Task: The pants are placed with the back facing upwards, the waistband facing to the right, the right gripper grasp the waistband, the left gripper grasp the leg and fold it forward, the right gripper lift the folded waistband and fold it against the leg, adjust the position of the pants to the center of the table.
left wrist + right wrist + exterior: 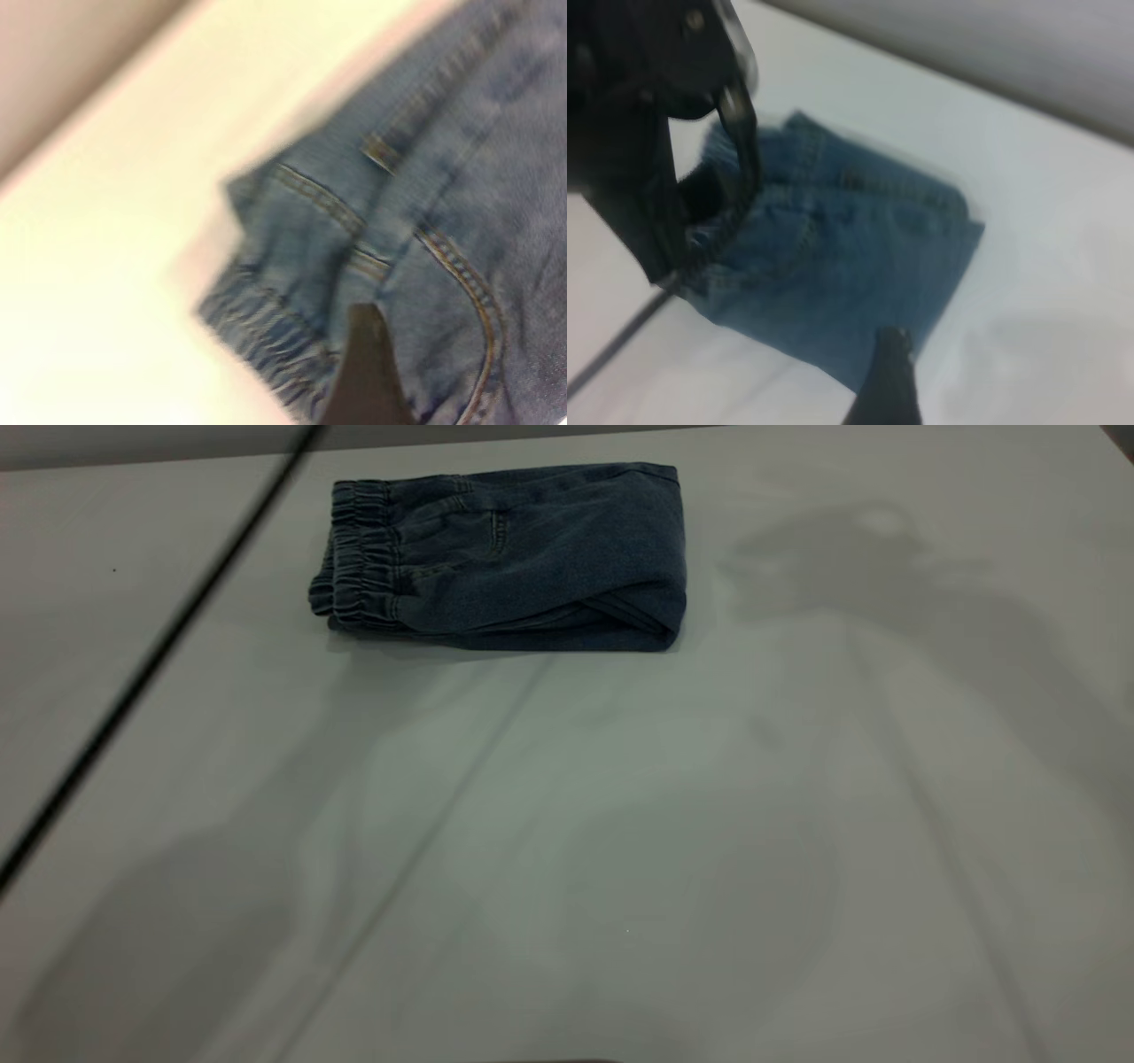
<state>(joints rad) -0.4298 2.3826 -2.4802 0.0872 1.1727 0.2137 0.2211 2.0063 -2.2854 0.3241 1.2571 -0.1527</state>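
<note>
The pants lie folded into a compact blue denim bundle near the table's far edge, left of middle. The gathered waistband forms the bundle's left end, with a pocket seam on top. The printed leg is hidden inside the fold. Neither gripper shows in the exterior view. My left gripper hovers open well above the waistband and pocket stitching, holding nothing. The right wrist view shows that left gripper over the waistband end of the pants. My right gripper is open, above the bundle's opposite edge, empty.
The left arm's black braided cable runs diagonally across the left part of the exterior view. Arm shadows fall on the white tabletop at right and front. The table's far edge runs just behind the pants.
</note>
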